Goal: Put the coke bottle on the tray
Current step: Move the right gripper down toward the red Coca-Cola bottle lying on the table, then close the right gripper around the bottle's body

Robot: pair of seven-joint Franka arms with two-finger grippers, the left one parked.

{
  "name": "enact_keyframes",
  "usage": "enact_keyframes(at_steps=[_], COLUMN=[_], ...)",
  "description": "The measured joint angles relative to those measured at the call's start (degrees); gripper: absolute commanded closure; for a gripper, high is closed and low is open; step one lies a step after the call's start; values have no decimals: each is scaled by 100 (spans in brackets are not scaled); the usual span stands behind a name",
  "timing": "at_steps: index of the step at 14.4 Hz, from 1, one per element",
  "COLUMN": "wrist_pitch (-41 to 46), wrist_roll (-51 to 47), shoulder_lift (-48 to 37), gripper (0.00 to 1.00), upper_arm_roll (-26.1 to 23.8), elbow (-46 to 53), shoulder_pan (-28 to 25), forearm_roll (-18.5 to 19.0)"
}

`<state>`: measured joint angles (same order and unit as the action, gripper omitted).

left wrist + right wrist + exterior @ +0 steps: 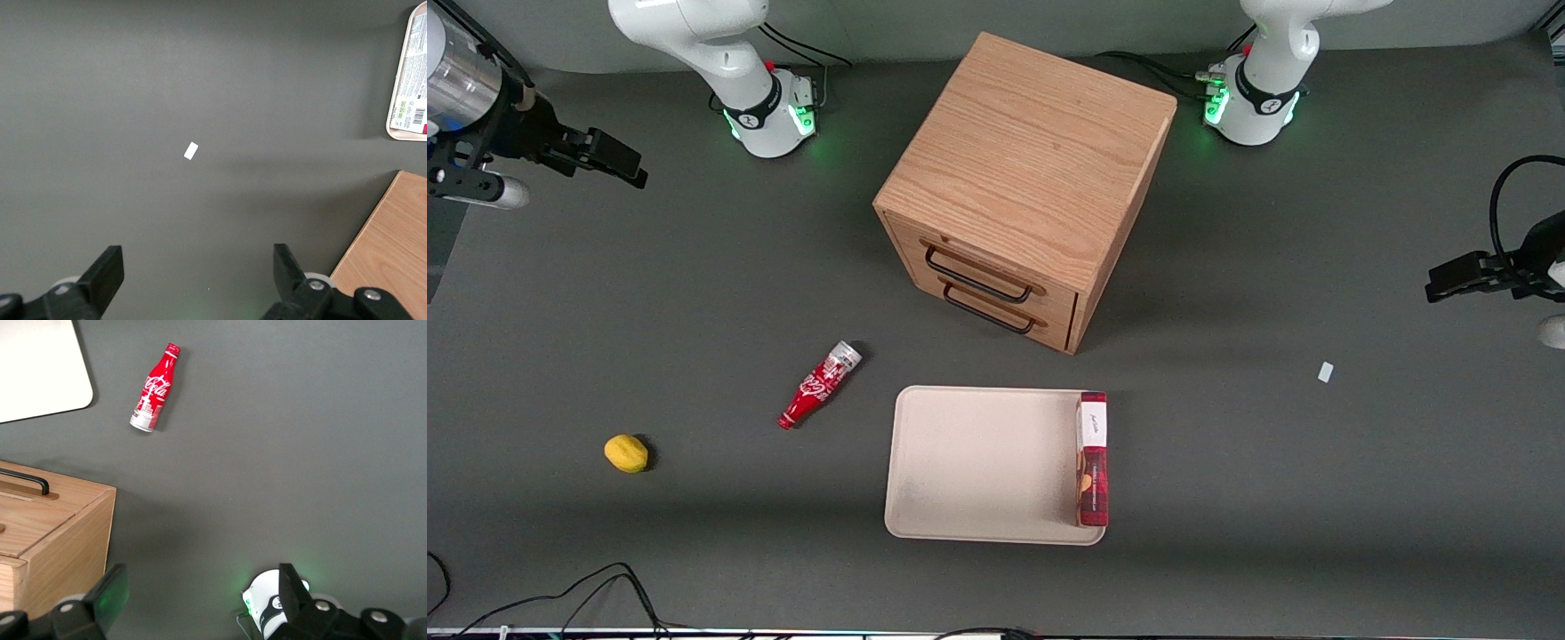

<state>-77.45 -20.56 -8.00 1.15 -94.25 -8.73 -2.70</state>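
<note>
Coke bottle (820, 385) lies on its side on the table (694, 293), just beside the tray (983, 462) w/ neck pointing toward the front camera. Gripper (609, 158) hangs high at the working arm's end, well apart from the bottle, fingers spread wide w/ nothing held. Red plaid box (1092, 458) sits along the tray's edge, probably resting on the rim.

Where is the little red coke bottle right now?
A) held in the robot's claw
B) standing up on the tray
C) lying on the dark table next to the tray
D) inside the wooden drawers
C: the coke bottle lies on its side on the dark table, beside the tray and not touching it, while the claw hangs open, away toward the working arm's end of the table, holding nothing.
</note>
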Motion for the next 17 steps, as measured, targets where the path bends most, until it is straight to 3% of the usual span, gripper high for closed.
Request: enact_keyframes(at_steps=[3, 7, 11, 17], wrist_pitch=[-472, -1716, -2873, -4613], wrist_roll=[-313, -2143, -3158, -3754], shoulder_lift=[375, 1729, 3020, 3781], gripper=[0, 0, 0, 0], upper_arm_roll=[-258, -779, -832, -833], elbow=[-63, -208, -363, -905], shoulder_pan=[-8, -59, -74, -95], forearm_roll=[-43, -62, -44, 413])
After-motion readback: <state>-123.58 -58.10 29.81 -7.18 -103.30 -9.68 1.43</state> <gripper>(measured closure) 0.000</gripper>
